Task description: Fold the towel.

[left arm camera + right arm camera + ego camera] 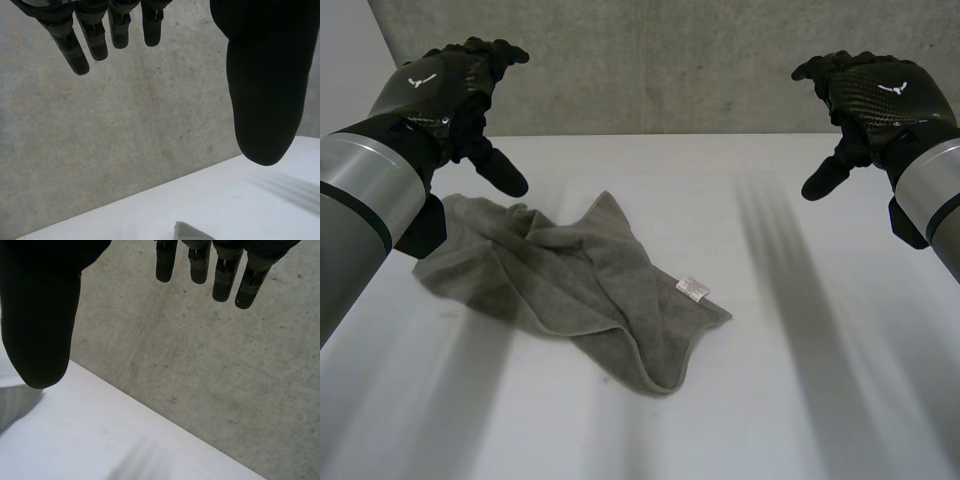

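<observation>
A grey-green towel [570,285] lies crumpled on the white table [800,380], left of the middle, with a small white label [692,289] near its right edge. One tip of the towel [192,232] peeks in below my left hand's fingers. My left hand [445,95] hovers high above the towel's far left part, open, fingers [75,45] straight and thumb spread, holding nothing. My right hand [880,100] hangs in the air at the far right, well away from the towel, open too, its fingers [225,275] straight and empty.
A grey concrete wall [670,60] rises just behind the table's far edge. Bare white tabletop stretches to the right of the towel and in front of it.
</observation>
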{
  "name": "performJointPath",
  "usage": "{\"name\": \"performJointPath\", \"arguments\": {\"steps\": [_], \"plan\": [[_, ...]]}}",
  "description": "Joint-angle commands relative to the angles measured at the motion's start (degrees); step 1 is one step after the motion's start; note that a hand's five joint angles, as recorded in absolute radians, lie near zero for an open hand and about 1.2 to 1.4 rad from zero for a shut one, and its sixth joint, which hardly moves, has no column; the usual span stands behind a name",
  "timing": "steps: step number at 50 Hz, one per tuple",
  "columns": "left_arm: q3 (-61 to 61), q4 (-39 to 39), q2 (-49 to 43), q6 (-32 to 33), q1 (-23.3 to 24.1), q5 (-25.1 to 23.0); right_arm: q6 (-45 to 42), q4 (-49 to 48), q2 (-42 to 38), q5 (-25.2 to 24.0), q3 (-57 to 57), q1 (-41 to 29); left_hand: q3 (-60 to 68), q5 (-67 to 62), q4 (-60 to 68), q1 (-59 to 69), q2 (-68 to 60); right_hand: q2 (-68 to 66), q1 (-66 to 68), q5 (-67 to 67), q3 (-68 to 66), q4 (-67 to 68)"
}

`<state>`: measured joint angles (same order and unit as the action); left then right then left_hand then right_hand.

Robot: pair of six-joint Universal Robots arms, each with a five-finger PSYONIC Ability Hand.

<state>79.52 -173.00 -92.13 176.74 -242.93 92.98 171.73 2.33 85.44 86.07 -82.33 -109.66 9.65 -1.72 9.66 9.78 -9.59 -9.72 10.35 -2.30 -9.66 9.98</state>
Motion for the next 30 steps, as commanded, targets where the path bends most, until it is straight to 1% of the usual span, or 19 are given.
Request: {"name": "performJointPath", "arguments": {"steps": [1,2,5,6,7,9,10,12,13,15,16,17,18,20,21,22,23,25,30], "plan": [[-0.16,0.21,-1.9,4.03,-0.18,-0.87,-2.36,1.71,-0.71,-4.67,-0.11,-0.02,3.92,-1.85,3.91,3.79,-3.99,-0.28,-0.35,2.3,-0.34,0.02],[-0.16,0.21,-1.91,4.05,-0.18,-0.87,-2.37,1.71,-0.72,-4.69,-0.11,-0.02,3.92,-1.86,3.92,3.8,-3.99,-0.28,-0.35,2.3,-0.34,0.02],[-0.07,1.35,-3.84,9.06,-0.53,-0.78,-5.97,4.88,-2.03,-7.41,-0.37,-0.46,6.28,-4.21,6.27,6.16,-6.35,-0.28,-0.35,2.3,-0.34,0.02],[0.37,1.96,-4.8,12.19,-1.23,-0.78,-8.32,6.44,-3.34,-8.11,-0.29,-0.55,7.94,-5.88,7.94,7.82,-8.01,-0.28,-0.35,2.3,-0.34,0.02],[0.37,1.97,-4.81,12.23,-1.23,-0.78,-10.78,7.85,-4.92,-8.81,-0.2,-0.55,7.96,-5.89,7.96,7.84,-8.03,-2.01,1.38,0.57,-2.07,1.75],[1.77,2.41,-6.91,18.17,-4.29,-1.04,-12.89,8.82,-6.41,-9.34,-0.2,-0.64,9.63,-7.56,9.62,9.5,-9.7,-6.71,6.08,-4.13,-6.76,6.44],[1.78,2.41,-6.92,18.2,-4.31,-1.04,-12.92,8.83,-6.43,-9.35,-0.2,-0.64,9.64,-7.58,9.64,9.52,-9.71,-6.76,6.12,-4.18,-6.81,6.49],[3.88,2.06,-9.11,22.49,-7.37,-2.44,-16.33,9.01,-9.4,-10.83,-1.07,-1.86,17.18,-15.11,17.17,17.05,-17.24,-14.46,13.83,-11.88,-14.51,14.19],[3.89,2.05,-9.12,22.51,-7.38,-2.45,-16.34,9.01,-9.42,-10.84,-1.08,-1.87,17.21,-15.15,17.21,17.09,-17.28,-14.49,13.86,-11.92,-14.55,14.23],[4.85,1.7,-10.35,23.74,-8.79,-3.86,-18.18,8.14,-12.56,-13.9,-3.08,-2.57,18.05,-15.99,18.05,17.93,-18.12,-18.19,17.56,-15.61,-18.25,17.93],[5.46,1.01,-11.83,24.17,-10.1,-5.86,-18.19,8.13,-12.58,-13.92,-3.1,-2.57,18.22,-16.15,18.22,18.1,-18.29,-18.2,17.56,-15.62,-18.25,17.93],[6.17,0.22,-13.32,24.09,-11.41,-8.23,-18.62,6.74,-14.5,-16.35,-4.4,-2.49,18.22,-16.16,18.22,18.1,-18.29,-17.7,17.06,-15.12,-17.75,17.43],[6.17,0.21,-13.34,24.09,-11.43,-8.25,-18.63,6.72,-14.52,-16.38,-4.42,-2.48,18.22,-16.16,18.22,18.1,-18.29,-17.69,17.06,-15.11,-17.75,17.43],[7.83,-1.72,-16.31,24.09,-13.35,-13.24,-18.72,1.74,-17.93,-21.19,-7.13,-2.48,18.22,-16.16,18.22,18.1,-18.29,-17.86,17.23,-15.28,-17.91,17.59],[7.84,-1.72,-16.32,24.09,-13.36,-13.26,-18.72,1.71,-17.94,-21.21,-7.14,-2.48,18.22,-16.16,18.22,18.1,-18.29,-17.86,17.23,-15.28,-17.91,17.59],[8.63,-2.94,-17.8,24.09,-13.97,-15.35,-18.72,-1.25,-19.51,-22.78,-8.36,-2.48,17.89,-15.82,17.88,17.77,-17.96,-18.36,17.73,-15.78,-18.41,18.09],[8.63,-2.96,-17.82,24.09,-13.98,-15.37,-18.72,-4.32,-20.83,-23.66,-9.59,-2.57,17.89,-15.82,17.88,17.76,-17.95,-19.36,18.73,-16.78,-19.42,19.1],[9.77,-5.67,-20.09,23.92,-15.2,-17.56,-18.63,-7.22,-21.97,-23.93,-10.56,-2.75,17.55,-15.48,17.55,17.43,-17.62,-21.87,21.24,-19.29,-21.93,21.61],[11.61,-9.01,-20.98,23.74,-16.79,-17.92,-18.54,-12.6,-25.31,-24.37,-11.97,-3.45,17.05,-14.98,17.04,16.92,-17.12,-28.11,27.48,-25.53,-28.16,27.84]]}}
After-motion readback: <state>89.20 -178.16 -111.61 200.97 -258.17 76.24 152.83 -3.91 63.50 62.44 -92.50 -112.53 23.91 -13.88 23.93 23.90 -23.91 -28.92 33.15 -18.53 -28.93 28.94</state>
